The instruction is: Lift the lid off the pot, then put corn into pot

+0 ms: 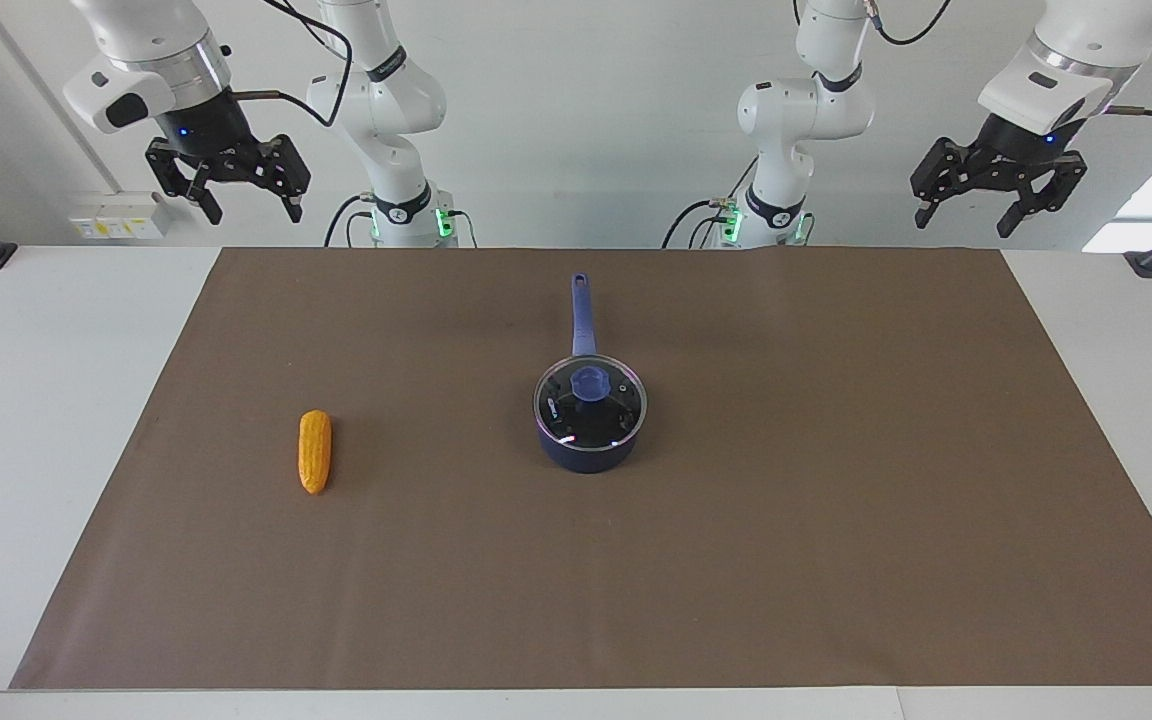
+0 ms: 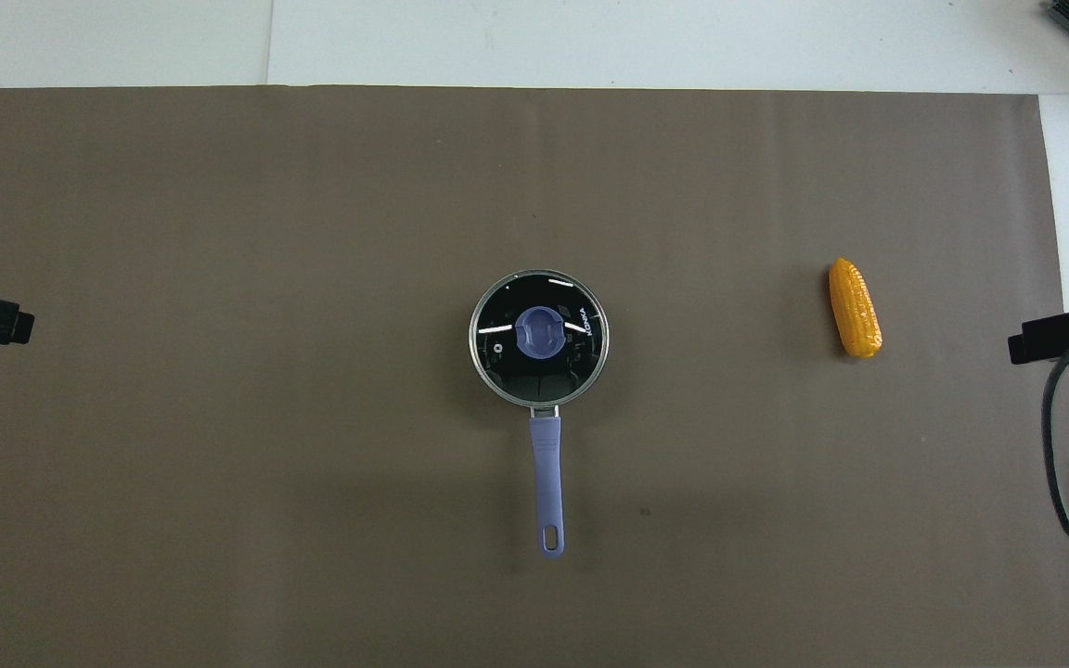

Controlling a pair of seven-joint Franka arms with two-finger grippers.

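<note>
We see the pot (image 1: 588, 445) standing at the middle of the brown mat (image 1: 836, 500), its long blue handle (image 1: 582, 315) pointing straight toward the robots. The lid (image 1: 591, 400) sits on the pot, level and closed all round, with its blue knob (image 1: 590, 382) in the centre; through the glass the dark inside of the pot shows. The corn (image 1: 314, 451) lies flat on the mat toward the right arm's end of the table, well apart from the pot and about as far from the robots as the pot's body, its length running nearly toward and away from them. Our right gripper (image 1: 248, 205) hangs high in the air about midway between the near and far edges of the mat toward the right arm's end, fingers spread and holding nothing. Our left gripper (image 1: 966, 215) hangs likewise high at the left arm's end, its fingers spread apart and empty too. Both arms wait, touching neither pot, lid nor corn. The white table (image 1: 56, 400) shows bare around the mat.
</note>
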